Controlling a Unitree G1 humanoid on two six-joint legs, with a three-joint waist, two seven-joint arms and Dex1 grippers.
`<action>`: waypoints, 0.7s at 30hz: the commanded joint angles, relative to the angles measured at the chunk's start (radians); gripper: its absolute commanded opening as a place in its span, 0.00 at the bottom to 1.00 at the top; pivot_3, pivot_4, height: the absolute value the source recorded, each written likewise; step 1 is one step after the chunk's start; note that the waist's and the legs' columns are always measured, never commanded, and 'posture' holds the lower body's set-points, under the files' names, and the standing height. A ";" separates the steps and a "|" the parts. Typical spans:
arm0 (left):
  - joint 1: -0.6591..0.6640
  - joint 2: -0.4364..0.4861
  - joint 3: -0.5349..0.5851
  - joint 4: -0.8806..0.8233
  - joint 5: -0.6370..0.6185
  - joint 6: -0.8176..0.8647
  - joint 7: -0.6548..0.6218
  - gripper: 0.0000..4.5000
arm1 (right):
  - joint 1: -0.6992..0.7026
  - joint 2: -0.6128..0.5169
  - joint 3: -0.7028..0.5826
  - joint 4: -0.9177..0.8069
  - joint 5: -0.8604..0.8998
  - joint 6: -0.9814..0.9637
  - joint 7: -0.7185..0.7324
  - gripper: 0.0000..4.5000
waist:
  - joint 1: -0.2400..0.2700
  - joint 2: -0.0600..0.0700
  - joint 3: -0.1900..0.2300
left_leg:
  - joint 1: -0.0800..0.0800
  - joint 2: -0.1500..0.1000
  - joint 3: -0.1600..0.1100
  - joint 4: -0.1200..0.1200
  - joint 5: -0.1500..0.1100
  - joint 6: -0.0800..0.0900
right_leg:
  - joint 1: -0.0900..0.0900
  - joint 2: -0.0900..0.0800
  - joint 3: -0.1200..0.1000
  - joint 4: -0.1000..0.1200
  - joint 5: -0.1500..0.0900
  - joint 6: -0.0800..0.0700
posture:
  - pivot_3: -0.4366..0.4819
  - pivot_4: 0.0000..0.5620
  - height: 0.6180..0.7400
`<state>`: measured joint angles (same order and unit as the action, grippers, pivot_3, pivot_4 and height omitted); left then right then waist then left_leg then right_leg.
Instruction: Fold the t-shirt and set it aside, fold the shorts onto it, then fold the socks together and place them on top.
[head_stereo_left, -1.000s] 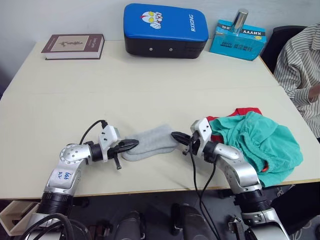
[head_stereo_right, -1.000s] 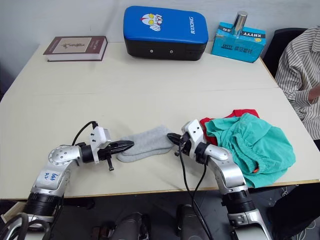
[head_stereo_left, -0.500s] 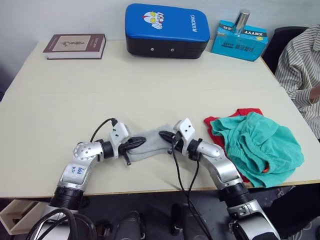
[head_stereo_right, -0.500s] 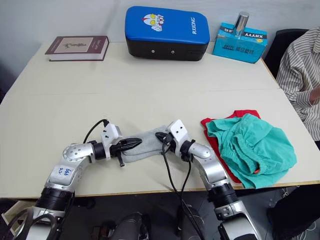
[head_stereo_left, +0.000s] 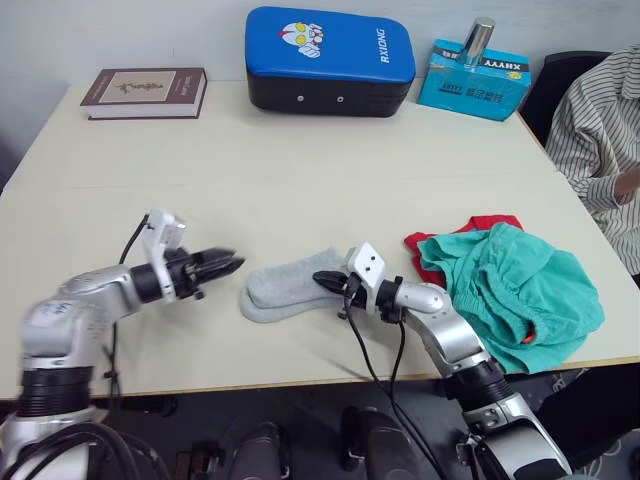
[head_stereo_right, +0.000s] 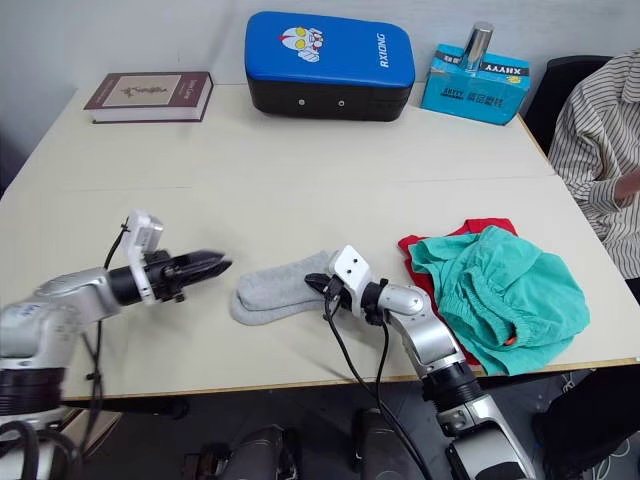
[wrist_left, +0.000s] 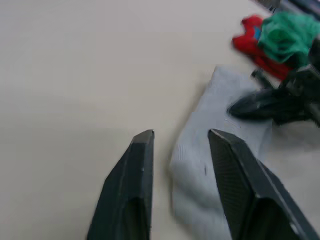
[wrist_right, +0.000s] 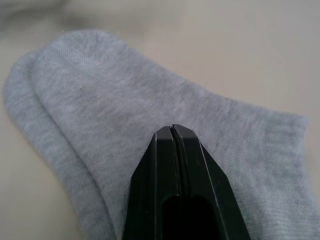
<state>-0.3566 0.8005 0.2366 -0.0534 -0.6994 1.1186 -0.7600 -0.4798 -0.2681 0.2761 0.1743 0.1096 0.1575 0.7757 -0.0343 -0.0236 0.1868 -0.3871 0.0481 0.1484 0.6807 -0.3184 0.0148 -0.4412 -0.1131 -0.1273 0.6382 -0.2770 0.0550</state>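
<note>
The pair of plain light grey ankle socks (head_stereo_left: 285, 287) lies stacked one on the other near the front of the pale desk (head_stereo_left: 300, 170), between the two arms. The right claw (head_stereo_left: 327, 282) has its black fingers pressed fully together, tips resting on the socks' right end with no fabric visibly caught between them. The left claw (head_stereo_left: 228, 263) hangs just beside the socks' left end, apart from them, its fingers spread a little and holding nothing. To the right, the teal-green gathered shorts (head_stereo_left: 515, 285) sit in a loose heap over the bright red cotton t-shirt (head_stereo_left: 480, 225), only a red edge showing beneath. The socks look ready to be folded and carried over. To do it well, I would open the right claw, pinch both layers together at one end so neither sock slides off, fold it across, then lift low and set the bundle squarely on the shorts' flattest part.
</note>
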 joint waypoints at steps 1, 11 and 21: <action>-0.048 0.018 0.012 -0.003 -0.051 0.256 0.066 0.71 | 0.009 0.004 0.019 0.018 -0.017 -0.005 0.013 0.00 | 0.007 0.000 0.000 | 0.000 0.000 -0.001 0.000 0.000 0.000 | 0.000 0.000 0.000 0.000 0.000 0.000 | 0.48 0.27 1.00; -0.133 -0.153 0.038 0.060 -0.108 0.496 0.158 0.93 | 0.021 0.032 0.033 0.013 -0.028 -0.015 0.015 0.00 | 0.006 -0.002 -0.001 | 0.003 0.000 -0.001 0.000 0.000 -0.002 | 0.003 0.000 0.000 0.001 0.000 -0.001 | 0.48 0.27 1.00; -0.210 -0.302 0.118 0.102 -0.130 0.496 0.242 0.79 | 0.029 0.023 0.013 0.012 -0.036 -0.008 0.006 0.00 | 0.006 -0.002 -0.002 | 0.004 -0.001 -0.002 0.001 0.000 -0.002 | 0.005 0.000 0.001 0.002 0.000 -0.001 | 0.48 0.27 1.00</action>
<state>-0.5573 0.5021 0.3422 0.0530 -0.7981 1.6036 -0.5186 -0.4730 -0.2406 0.2827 0.1849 0.0800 0.1363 0.7803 -0.0278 -0.0255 0.1851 -0.3828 0.0474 0.1468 0.6814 -0.3182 0.0130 -0.4366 -0.1133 -0.1266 0.6400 -0.2774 0.0543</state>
